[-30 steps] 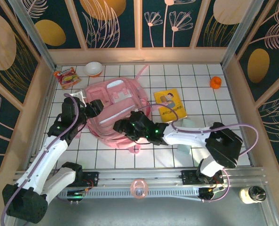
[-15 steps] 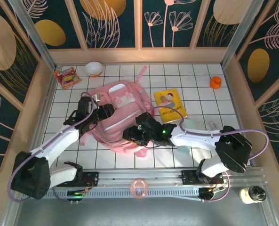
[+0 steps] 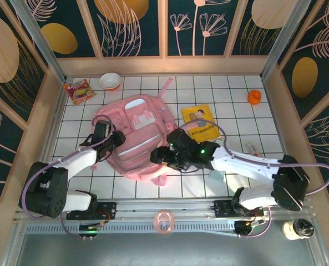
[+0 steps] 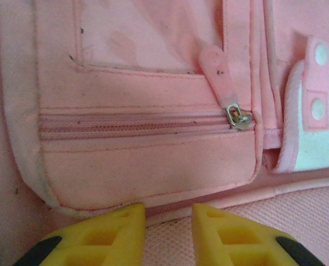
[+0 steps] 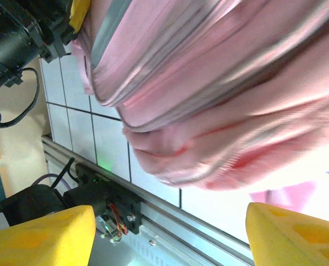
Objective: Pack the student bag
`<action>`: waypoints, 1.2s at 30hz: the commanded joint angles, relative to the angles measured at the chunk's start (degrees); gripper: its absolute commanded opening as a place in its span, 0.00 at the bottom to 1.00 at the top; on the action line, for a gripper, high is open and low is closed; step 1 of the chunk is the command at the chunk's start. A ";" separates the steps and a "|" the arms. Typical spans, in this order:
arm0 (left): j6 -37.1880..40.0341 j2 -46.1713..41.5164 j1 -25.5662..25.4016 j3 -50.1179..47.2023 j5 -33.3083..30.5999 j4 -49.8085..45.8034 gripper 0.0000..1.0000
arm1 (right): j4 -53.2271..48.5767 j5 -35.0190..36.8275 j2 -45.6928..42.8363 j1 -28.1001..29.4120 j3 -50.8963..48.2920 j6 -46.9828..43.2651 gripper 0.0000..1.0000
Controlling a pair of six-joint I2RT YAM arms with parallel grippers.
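Note:
The student bag [image 3: 137,128], a big pink backpack, lies flat in the middle of the tiled table with its front pockets up. My left gripper [image 3: 116,139] presses against the bag's left side. In the left wrist view a zipped front pocket [image 4: 147,160] sits just ahead of the left gripper [image 4: 167,217]. Its yellow fingertips [image 4: 132,221] stand narrowly apart over a seam and mesh fabric. My right gripper [image 3: 163,158] is at the bag's lower right corner. In the right wrist view it [image 5: 170,235] stands wide open, with the bag's bulging bottom [image 5: 208,144] ahead of it and nothing between its fingers.
A yellow book [image 3: 202,123] lies right of the bag. At the back left are a white bowl [image 3: 110,81] and a snack packet [image 3: 78,90]. An orange object [image 3: 254,97] sits at the back right. A pale box [image 3: 216,175] lies under the right arm.
The left gripper has slid down along the bag's left side and its jaws have narrowed. The right gripper has shifted right and opened wider. The bag has stayed about where it was.

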 commanded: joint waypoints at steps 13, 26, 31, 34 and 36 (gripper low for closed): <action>3.86 -2.25 2.06 0.29 -5.65 -3.89 0.34 | 9.95 1.60 11.79 -11.99 4.30 -16.52 0.55; 6.91 -12.22 2.02 8.40 5.14 -8.73 0.48 | 19.46 4.61 20.07 2.42 4.53 -7.98 0.54; 4.43 -10.14 -1.77 12.94 7.99 -6.81 0.50 | 11.50 4.22 14.90 -2.39 7.83 -13.37 0.61; 3.59 -8.31 -6.11 15.28 6.59 -3.95 0.50 | 8.63 2.05 10.09 -8.70 7.42 -17.28 0.62; 2.35 -5.44 -8.82 17.16 7.17 -2.09 0.50 | 7.40 -0.06 6.99 -14.34 6.57 -20.00 0.62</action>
